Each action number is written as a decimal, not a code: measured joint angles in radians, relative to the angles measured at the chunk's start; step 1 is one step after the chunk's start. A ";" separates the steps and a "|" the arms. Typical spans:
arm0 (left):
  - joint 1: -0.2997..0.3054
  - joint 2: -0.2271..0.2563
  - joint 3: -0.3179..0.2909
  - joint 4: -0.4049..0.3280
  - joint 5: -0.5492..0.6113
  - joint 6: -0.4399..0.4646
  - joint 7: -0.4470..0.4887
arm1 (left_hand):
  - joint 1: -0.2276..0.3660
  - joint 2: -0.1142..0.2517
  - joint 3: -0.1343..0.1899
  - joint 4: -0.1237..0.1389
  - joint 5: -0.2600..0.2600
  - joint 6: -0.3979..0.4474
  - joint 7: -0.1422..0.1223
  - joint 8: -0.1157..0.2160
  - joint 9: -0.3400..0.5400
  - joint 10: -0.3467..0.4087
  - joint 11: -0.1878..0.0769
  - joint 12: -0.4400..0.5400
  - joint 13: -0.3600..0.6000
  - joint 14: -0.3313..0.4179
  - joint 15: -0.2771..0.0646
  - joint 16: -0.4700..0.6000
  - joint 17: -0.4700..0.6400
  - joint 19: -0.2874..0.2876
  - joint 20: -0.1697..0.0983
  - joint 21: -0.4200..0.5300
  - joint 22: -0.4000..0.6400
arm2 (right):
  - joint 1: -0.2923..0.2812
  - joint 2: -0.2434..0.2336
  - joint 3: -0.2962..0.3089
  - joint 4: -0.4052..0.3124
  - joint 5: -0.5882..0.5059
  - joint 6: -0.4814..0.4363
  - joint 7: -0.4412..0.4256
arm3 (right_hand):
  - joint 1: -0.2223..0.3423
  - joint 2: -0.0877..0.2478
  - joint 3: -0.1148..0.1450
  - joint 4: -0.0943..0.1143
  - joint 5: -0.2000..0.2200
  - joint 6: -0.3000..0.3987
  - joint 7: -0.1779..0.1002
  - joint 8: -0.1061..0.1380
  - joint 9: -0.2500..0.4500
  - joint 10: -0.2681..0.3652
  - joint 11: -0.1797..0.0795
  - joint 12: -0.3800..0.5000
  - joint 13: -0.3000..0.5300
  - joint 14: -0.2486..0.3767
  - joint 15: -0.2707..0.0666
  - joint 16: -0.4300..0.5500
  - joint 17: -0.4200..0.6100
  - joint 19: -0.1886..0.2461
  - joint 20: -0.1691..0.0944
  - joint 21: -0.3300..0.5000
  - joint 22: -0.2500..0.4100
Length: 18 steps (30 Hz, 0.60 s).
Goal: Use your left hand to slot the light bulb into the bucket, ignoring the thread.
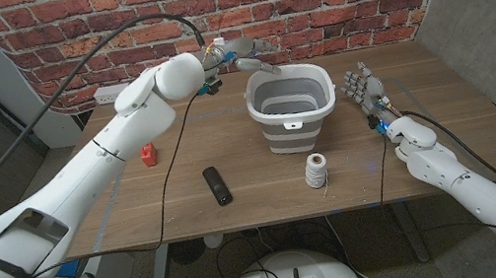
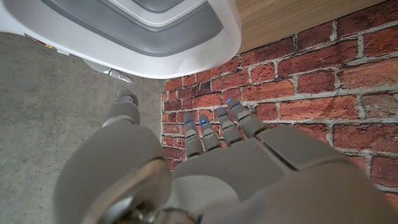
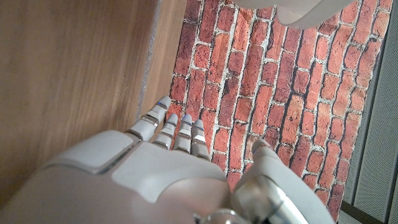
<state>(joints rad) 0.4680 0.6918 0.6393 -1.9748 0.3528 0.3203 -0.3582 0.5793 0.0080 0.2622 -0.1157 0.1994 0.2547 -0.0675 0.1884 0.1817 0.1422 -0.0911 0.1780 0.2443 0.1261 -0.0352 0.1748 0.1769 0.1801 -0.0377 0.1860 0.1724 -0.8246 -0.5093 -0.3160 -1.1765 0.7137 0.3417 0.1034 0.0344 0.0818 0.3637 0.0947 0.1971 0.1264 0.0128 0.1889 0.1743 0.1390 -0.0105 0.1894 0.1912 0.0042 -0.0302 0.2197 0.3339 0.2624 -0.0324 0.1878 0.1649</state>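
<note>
Against the brick wall, the left hand hovers by the bucket rim, fingers extended, empty as far as I can tell, the bulb unseen, likely dropped inside; withdrawal seems next.

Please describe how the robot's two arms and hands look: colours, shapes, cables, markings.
Both arms have smooth white rounded shells with dark bands at the joints. A black cable runs along the left arm. The left hand and right hand are grey and segmented, with small blue marks on the fingertips.
</note>
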 measured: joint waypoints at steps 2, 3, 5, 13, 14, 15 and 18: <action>0.018 0.005 -0.010 -0.005 -0.019 0.011 0.029 | -0.009 0.009 0.002 0.002 -0.004 -0.007 0.003 -0.004 0.000 -0.008 0.006 0.000 -0.006 -0.015 -0.002 -0.006 0.000 0.000 0.000 0.000 0.000 | -0.002 -0.002 0.000 -0.002 -0.001 0.000 -0.001 | 0.000 0.000 0.000 0.000 0.000 0.000 0.000 0.000 0.000 0.000 0.000 0.000 0.000 0.000 0.000 0.000 0.000 0.000 0.000 0.000 0.000; 0.026 0.006 -0.014 -0.008 -0.028 0.015 0.044 | -0.016 0.016 0.006 0.006 -0.004 -0.009 0.001 -0.004 0.000 -0.008 0.006 0.000 -0.010 -0.016 -0.003 -0.006 0.000 0.000 0.000 0.000 0.000 | -0.003 -0.003 0.000 -0.004 -0.001 0.000 -0.001 | 0.000 0.000 0.000 0.000 0.000 0.000 0.000 0.000 0.000 0.000 0.000 0.000 0.000 0.000 0.000 0.000 0.000 0.000 0.000 0.000 0.000; 0.046 0.009 -0.026 -0.012 -0.050 0.022 0.077 | -0.036 0.036 0.010 0.016 -0.004 -0.016 0.005 -0.007 0.000 -0.016 0.010 0.000 -0.017 -0.023 -0.002 -0.006 0.000 -0.012 0.002 0.000 0.000 | -0.005 -0.006 0.000 -0.008 -0.001 -0.001 -0.002 | 0.000 0.000 0.000 0.000 0.000 0.000 0.000 0.000 0.000 0.000 0.000 0.000 0.000 0.000 0.000 0.000 0.000 -0.001 -0.001 0.000 0.000; 0.150 0.011 -0.092 -0.017 -0.157 0.012 0.221 | -0.079 0.079 0.015 0.037 -0.011 -0.033 0.004 -0.010 0.000 -0.028 0.011 0.000 -0.033 -0.033 -0.003 -0.001 0.003 -0.028 -0.004 -0.008 -0.003 | -0.014 -0.018 0.000 -0.026 -0.006 -0.010 -0.007 | 0.000 0.000 0.000 0.000 0.000 0.000 0.000 0.000 0.000 0.000 0.000 0.000 0.000 0.000 0.000 0.000 -0.005 -0.005 -0.005 0.000 0.000; 0.153 0.011 -0.094 -0.017 -0.162 0.011 0.226 | -0.084 0.084 0.012 0.041 -0.015 -0.042 0.003 -0.011 0.000 -0.035 0.014 0.000 -0.035 -0.034 -0.002 -0.001 0.002 -0.028 -0.004 -0.008 -0.005 | -0.015 -0.019 0.000 -0.027 -0.006 -0.010 -0.007 | 0.000 0.000 0.000 0.000 0.000 0.000 0.000 0.000 0.000 0.000 0.000 0.000 0.000 0.000 0.000 0.000 -0.005 -0.005 -0.005 0.000 0.000; 0.170 0.012 -0.103 -0.016 -0.181 0.000 0.258 | -0.086 0.086 0.014 0.044 -0.015 -0.043 0.003 -0.011 -0.001 -0.035 0.014 0.000 -0.037 -0.035 0.000 -0.001 0.001 -0.031 -0.001 -0.008 -0.005 | -0.016 -0.022 0.000 -0.031 -0.008 -0.012 -0.008 | 0.000 0.000 0.000 0.000 0.000 0.000 0.000 0.000 0.000 0.000 0.000 0.000 0.000 0.000 0.000 0.000 -0.005 -0.005 -0.005 0.000 0.000; 0.203 0.013 -0.121 -0.011 -0.208 -0.015 0.310 | -0.095 0.095 0.015 0.046 -0.019 -0.043 0.003 -0.011 -0.005 -0.046 0.014 0.000 -0.042 -0.050 0.000 -0.001 0.000 -0.043 -0.003 -0.008 -0.005 | -0.018 -0.027 0.000 -0.038 -0.013 -0.017 -0.012 | 0.000 0.000 0.000 0.000 0.001 0.000 0.000 0.000 0.000 0.000 0.000 0.000 0.000 0.000 0.000 0.000 -0.005 -0.005 -0.005 0.000 0.000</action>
<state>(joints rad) 0.6709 0.7046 0.5184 -1.9857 0.1445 0.3052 -0.0483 0.4839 0.1032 0.2774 -0.0700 0.1808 0.2120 -0.0641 0.1774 0.1766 0.0962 -0.0767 0.1780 0.2020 0.0764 -0.0357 0.1741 0.1766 0.1366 -0.0403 0.1784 0.1673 -0.8427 -0.5366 -0.3163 -1.2142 0.7011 0.3248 0.0911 0.0344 0.0818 0.3637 0.0946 0.1978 0.1264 0.0128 0.1889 0.1742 0.1390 -0.0105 0.1894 0.1912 0.0042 -0.0302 0.2197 0.3292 0.2570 -0.0378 0.1878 0.1650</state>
